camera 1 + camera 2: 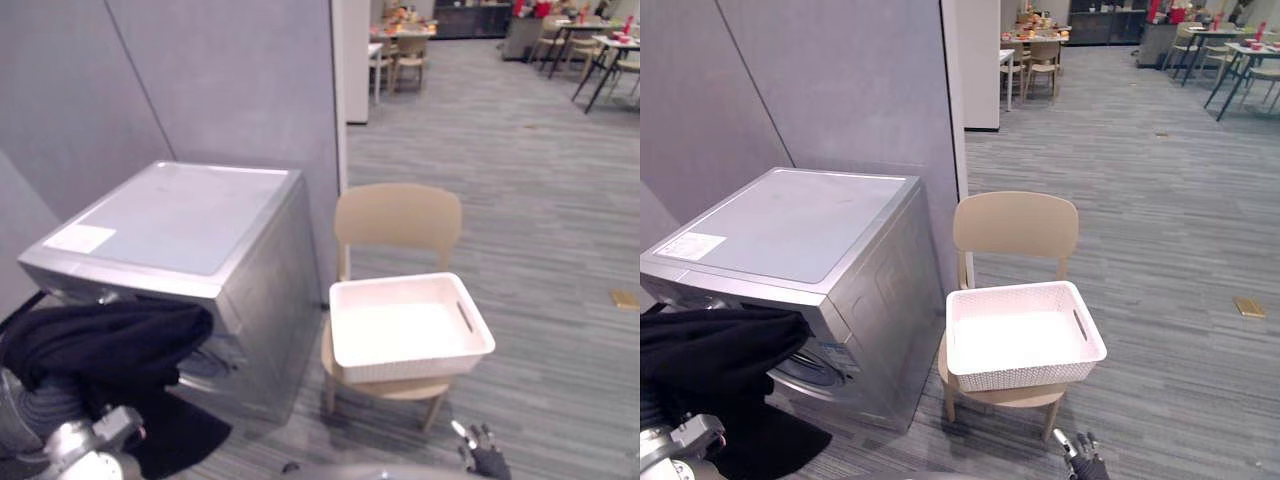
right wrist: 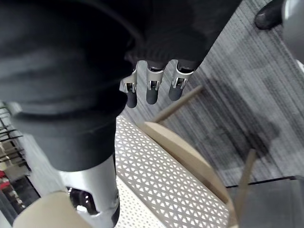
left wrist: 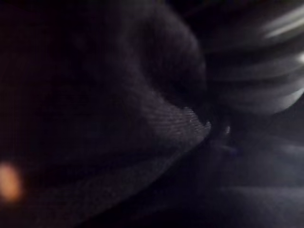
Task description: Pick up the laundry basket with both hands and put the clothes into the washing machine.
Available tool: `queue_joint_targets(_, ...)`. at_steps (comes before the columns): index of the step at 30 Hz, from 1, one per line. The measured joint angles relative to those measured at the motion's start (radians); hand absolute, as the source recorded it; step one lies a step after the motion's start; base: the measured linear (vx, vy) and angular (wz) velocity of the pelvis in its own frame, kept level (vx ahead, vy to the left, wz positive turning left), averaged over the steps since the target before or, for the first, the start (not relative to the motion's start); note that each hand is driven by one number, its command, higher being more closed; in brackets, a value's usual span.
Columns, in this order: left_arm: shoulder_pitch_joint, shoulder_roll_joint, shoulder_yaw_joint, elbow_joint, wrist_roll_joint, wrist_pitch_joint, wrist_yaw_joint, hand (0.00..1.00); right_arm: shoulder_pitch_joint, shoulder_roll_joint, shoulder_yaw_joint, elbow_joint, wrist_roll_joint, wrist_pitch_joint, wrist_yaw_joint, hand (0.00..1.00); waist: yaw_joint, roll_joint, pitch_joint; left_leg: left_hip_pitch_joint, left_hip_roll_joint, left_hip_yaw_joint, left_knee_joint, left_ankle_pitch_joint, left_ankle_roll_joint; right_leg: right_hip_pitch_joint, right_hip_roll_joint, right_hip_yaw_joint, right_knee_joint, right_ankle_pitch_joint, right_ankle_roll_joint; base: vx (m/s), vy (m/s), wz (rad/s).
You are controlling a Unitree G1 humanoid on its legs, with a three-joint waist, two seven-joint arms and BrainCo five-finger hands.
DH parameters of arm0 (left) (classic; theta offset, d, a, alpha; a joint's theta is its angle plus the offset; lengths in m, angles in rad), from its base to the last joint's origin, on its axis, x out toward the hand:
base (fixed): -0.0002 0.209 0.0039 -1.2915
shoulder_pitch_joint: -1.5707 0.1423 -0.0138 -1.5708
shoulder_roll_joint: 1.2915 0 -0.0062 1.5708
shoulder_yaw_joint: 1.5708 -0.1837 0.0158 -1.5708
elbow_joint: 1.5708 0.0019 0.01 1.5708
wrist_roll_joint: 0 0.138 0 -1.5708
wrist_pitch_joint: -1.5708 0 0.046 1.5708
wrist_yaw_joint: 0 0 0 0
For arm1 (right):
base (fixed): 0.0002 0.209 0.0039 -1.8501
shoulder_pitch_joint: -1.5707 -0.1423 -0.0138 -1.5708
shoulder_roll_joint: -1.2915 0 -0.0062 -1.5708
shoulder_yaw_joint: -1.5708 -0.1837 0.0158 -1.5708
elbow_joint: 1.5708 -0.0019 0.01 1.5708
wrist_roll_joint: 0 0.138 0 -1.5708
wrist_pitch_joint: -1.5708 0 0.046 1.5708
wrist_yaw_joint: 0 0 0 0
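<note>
Basket (image 1: 410, 368) on chair (image 1: 397, 215), near R hand (image 1: 487, 460), not touching.

washing machine (image 1: 180, 225) front: mostly covered by black clothes (image 1: 100, 340)
left hand: buried in the clothes
right hand (image 1: 486, 460): cut off at lower edge
</note>
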Motion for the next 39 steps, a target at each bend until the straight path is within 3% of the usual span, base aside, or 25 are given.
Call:
queue_joint_targets(5, 0.005, -0.007, -0.096, 0.234, -0.021, 0.041, -0.053, 1.0, -0.048, -0.014, 0.012, 0.142, 0.001, -0.001, -0.026, 0.0, -0.001, -0.033, 0.007, 0.017, -0.008, -0.014, 0.0, 0.002, 0.001, 0.014, -0.016, -0.024, 0.048, -0.037, 0.005, 0.04, -0.01, 0.12)
queue_joint_targets(10, 0.011, -0.005, -0.211, 0.362, -0.051, 0.07, -0.085, 1.0, -0.069, -0.024, -0.025, 0.299, 0.008, -0.002, -0.047, 0.0, -0.004, -0.054, 0.016, 0.02, -0.017, -0.059, 0.0, 0.018, 0.001, 0.033, -0.016, -0.054, 0.079, -0.071, -0.002, 0.03, -0.034, 0.19)
queue_joint_targets(15, -0.03, 0.03, -0.354, 0.592, -0.072, 0.08, -0.114, 1.0, -0.167, -0.072, -0.029, 0.456, 0.008, -0.004, -0.083, 0.0, 0.0, -0.051, 0.068, 0.02, -0.009, -0.151, 0.007, 0.033, -0.001, 0.048, -0.002, -0.086, 0.135, -0.122, -0.021, 0.01, -0.067, 0.29)
queue_joint_targets(17, -0.027, 0.026, -0.366, 0.609, -0.073, 0.091, -0.122, 1.0, -0.208, -0.087, -0.03, 0.498, -0.026, -0.001, -0.087, 0.0, -0.001, -0.048, 0.086, 0.006, 0.009, -0.165, 0.01, 0.052, -0.005, 0.037, 0.015, -0.09, 0.155, -0.136, -0.033, -0.04, -0.101, 0.21)
queue_joint_targets(20, -0.052, 0.035, -0.391, 0.592, -0.074, 0.096, -0.125, 1.0, -0.256, -0.115, -0.009, 0.501, -0.07, 0.0, -0.108, 0.0, 0.006, -0.045, 0.133, -0.132, 0.041, -0.258, 0.089, 0.086, -0.013, -0.058, 0.025, -0.169, 0.315, -0.217, -0.067, -0.1, -0.144, 0.66)
queue_joint_targets(21, -0.055, 0.037, -0.399, 0.581, -0.074, 0.099, -0.125, 1.0, -0.269, -0.118, -0.01, 0.5, -0.071, -0.001, -0.112, 0.0, 0.005, -0.04, 0.137, -0.155, 0.04, -0.276, 0.085, 0.102, 0.001, -0.073, 0.022, -0.194, 0.347, -0.235, -0.076, -0.15, -0.173, 1.18)
queue_joint_targets(22, -0.069, 0.041, -0.416, 0.569, -0.074, 0.1, -0.127, 1.0, -0.281, -0.131, -0.01, 0.504, -0.074, 0.001, -0.125, 0.0, 0.007, -0.027, 0.158, -0.17, 0.036, -0.267, 0.047, 0.073, 0.117, -0.075, 0.014, -0.253, 0.384, -0.261, -0.087, -0.11, -0.123, 1.37)
queue_joint_targets(23, -0.092, 0.049, -0.426, 0.58, -0.073, 0.104, -0.127, 1.0, -0.297, -0.133, -0.01, 0.518, -0.078, 0.001, -0.129, 0.0, -0.003, -0.035, 0.161, -0.195, 0.035, -0.163, 0.043, -0.05, 0.243, -0.068, 0.012, -0.3, 0.357, -0.261, -0.092, -0.11, -0.152, 1.87)
queue_joint_targets(24, -0.145, 0.068, -0.425, 0.58, -0.072, 0.108, -0.125, 1.0, -0.322, -0.122, -0.015, 0.534, -0.079, -0.001, -0.13, 0.0, -0.003, -0.078, 0.19, -0.264, 0.056, -0.006, 0.251, -0.117, 0.298, -0.058, -0.023, -0.394, 0.323, -0.243, -0.132, -0.09, -0.131, 1.49)
queue_joint_targets(25, -0.157, 0.067, -0.428, 0.571, -0.071, 0.106, -0.125, 1.0, -0.34, -0.124, -0.016, 0.534, -0.078, 0.0, -0.134, 0.0, 0.009, -0.069, 0.202, -0.295, 0.078, 0.032, 0.406, -0.121, 0.302, -0.058, -0.031, -0.421, 0.323, -0.234, -0.133, -0.13, -0.148, 1.19)
queue_joint_targets(26, -0.159, 0.062, -0.436, 0.567, -0.071, 0.103, -0.125, 1.0, -0.357, -0.127, -0.015, 0.52, -0.072, -0.002, -0.149, 0.0, 0.016, -0.064, 0.223, -0.309, 0.116, 0.06, 0.615, -0.147, 0.29, -0.045, -0.029, -0.447, 0.32, -0.227, -0.141, -0.17, -0.148, 0.98)
queue_joint_targets(27, -0.148, 0.061, -0.447, 0.568, -0.071, 0.105, -0.125, 1.0, -0.354, -0.126, -0.015, 0.488, -0.048, -0.006, -0.162, 0.0, 0.013, -0.028, 0.223, -0.269, 0.143, 0.029, 0.818, -0.209, 0.203, -0.011, -0.016, -0.498, 0.318, -0.225, -0.146, -0.13, -0.118, 1.05)
queue_joint_targets(29, -0.159, 0.069, -0.466, 0.563, -0.071, 0.103, -0.124, 1.0, -0.368, -0.131, -0.025, 0.522, -0.024, -0.008, -0.169, 0.0, 0.012, -0.014, 0.216, -0.209, 0.132, -0.046, 0.907, -0.269, 0.104, 0.005, 0.0, -0.56, 0.308, -0.225, -0.147, -0.1, -0.074, 1.24)
queue_joint_targets(31, -0.193, 0.073, -0.486, 0.563, -0.071, 0.103, -0.124, 1.0, -0.405, -0.13, -0.046, 0.552, -0.008, -0.007, -0.177, 0.0, 0.005, -0.014, 0.215, -0.173, 0.135, -0.085, 0.81, -0.313, 0.034, -0.016, 0.024, -0.613, 0.278, -0.208, -0.158, -0.11, -0.026, 1.31)
queue_joint_targets(32, -0.197, 0.074, -0.498, 0.563, -0.071, 0.104, -0.123, 1.0, -0.424, -0.131, -0.052, 0.557, -0.001, -0.007, -0.188, 0.0, -0.002, -0.013, 0.213, -0.127, 0.135, -0.093, 0.653, -0.326, 0.009, -0.03, 0.03, -0.615, 0.267, -0.192, -0.158, -0.06, 0.03, 0.82)
queue_joint_targets(33, -0.197, 0.074, -0.501, 0.563, -0.071, 0.104, -0.123, 1.0, -0.428, -0.132, -0.051, 0.56, 0.002, -0.007, -0.19, 0.0, -0.001, -0.012, 0.212, -0.114, 0.134, -0.096, 0.618, -0.324, 0.005, -0.032, 0.03, -0.615, 0.269, -0.19, -0.158, -0.03, 0.084, 0.62)
queue_joint_targets(34, -0.197, 0.075, -0.51, 0.563, -0.071, 0.104, -0.122, 1.0, -0.445, -0.137, -0.051, 0.573, 0.004, -0.008, -0.191, 0.0, 0.002, -0.007, 0.209, -0.067, 0.118, -0.114, 0.494, -0.327, -0.04, -0.037, 0.018, -0.615, 0.291, -0.188, -0.156, -0.01, 0.086, 0.23)
queue_joint_targets(35, -0.197, 0.075, -0.512, 0.563, -0.071, 0.104, -0.122, 1.0, -0.449, -0.138, -0.051, 0.574, 0.007, -0.007, -0.193, 0.0, 0.003, -0.006, 0.208, -0.041, 0.106, -0.119, 0.44, -0.336, -0.059, -0.041, 0.002, -0.614, 0.314, -0.187, -0.156, -0.03, 0.238, 0.53)
queue_joint_targets(36, -0.205, 0.077, -0.515, 0.564, -0.072, 0.109, -0.122, 1.0, -0.455, -0.136, -0.052, 0.573, 0.011, -0.008, -0.194, 0.0, -0.009, -0.017, 0.201, 0.0, 0.061, -0.14, 0.346, -0.34, -0.065, -0.046, -0.052, -0.623, 0.374, -0.183, -0.147, -0.02, 0.257, 0.62)
queue_joint_targets(39, -0.245, 0.101, -0.552, 0.579, -0.072, 0.11, -0.121, 1.0, -0.436, -0.133, -0.054, 0.589, 0.028, -0.004, -0.197, 0.0, 0.005, -0.055, 0.173, 0.007, -0.021, -0.169, 0.326, -0.33, -0.042, -0.032, -0.142, -0.63, 0.409, -0.149, -0.111, 0.07, 0.322, 0.66)
